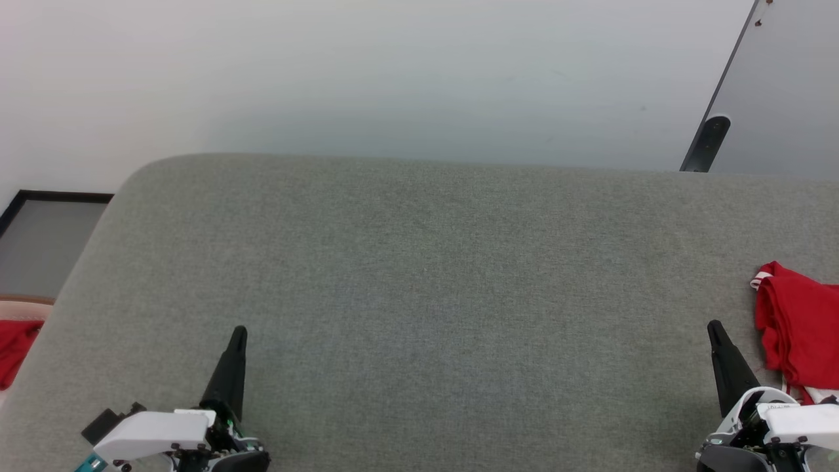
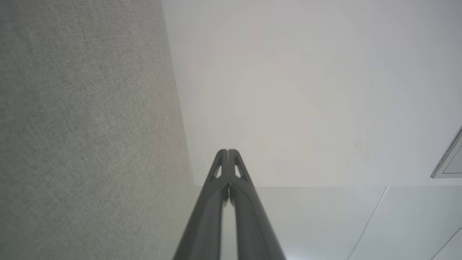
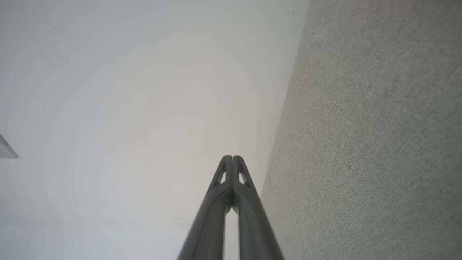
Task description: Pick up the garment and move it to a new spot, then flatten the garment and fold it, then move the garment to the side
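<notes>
The garment (image 1: 798, 334), red with a bit of red-white striped trim, lies folded in layers at the right edge of the grey padded surface (image 1: 432, 275), partly cut off by the picture's edge. My right gripper (image 1: 716, 328) is shut just to its left, tips together, holding nothing. At the lower left, my left gripper (image 1: 239, 333) is also shut and empty, far from the garment. In the left wrist view the left gripper (image 2: 228, 151) shows its tips pressed together. The right wrist view shows the same of the right gripper (image 3: 232, 157).
A plain red cloth (image 1: 14, 351) lies in a pale pink container beside the surface's left edge. Beyond it stands a dark-framed panel (image 1: 46, 236). A white wall (image 1: 393, 72) rises behind the surface, with a grey board and black bracket (image 1: 711, 141) at the upper right.
</notes>
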Robot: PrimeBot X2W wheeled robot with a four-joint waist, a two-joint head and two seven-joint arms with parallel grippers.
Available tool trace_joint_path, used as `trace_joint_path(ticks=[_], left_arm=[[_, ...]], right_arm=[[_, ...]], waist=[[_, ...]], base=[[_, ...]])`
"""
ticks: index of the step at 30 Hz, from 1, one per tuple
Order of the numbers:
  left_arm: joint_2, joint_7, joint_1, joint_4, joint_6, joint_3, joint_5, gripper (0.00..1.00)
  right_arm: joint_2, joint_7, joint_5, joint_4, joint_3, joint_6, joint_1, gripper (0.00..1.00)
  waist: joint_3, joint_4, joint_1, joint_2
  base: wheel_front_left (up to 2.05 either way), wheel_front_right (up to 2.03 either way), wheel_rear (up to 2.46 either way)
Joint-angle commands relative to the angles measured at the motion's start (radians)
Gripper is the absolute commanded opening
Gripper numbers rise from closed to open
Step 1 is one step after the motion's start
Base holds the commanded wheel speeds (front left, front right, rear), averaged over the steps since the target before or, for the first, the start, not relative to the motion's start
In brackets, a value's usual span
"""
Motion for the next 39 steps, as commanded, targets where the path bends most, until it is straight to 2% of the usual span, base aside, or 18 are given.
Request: trace_joint_path(ticks=[1, 39], left_arm=[[-0.003, 0.004, -0.01, 0.004, -0.01, 0.005, -0.018, 0.0], [-0.004, 0.007, -0.013, 0.004, -0.009, 0.006, -0.023, 0.0]], right_arm=[[0.005, 0.005, 0.014, 0.003, 0.004, 0.0, -0.017, 0.0], [0.006, 0.005, 0.022, 0.004, 0.005, 0.0, -0.012, 0.0]], waist=[[0.0, 0.0, -0.0001, 0.0], [-0.001, 0.001, -0.0001, 0.0]], base=[[0.0, 0.0, 0.0], [0.0, 0.0, 0.0]])
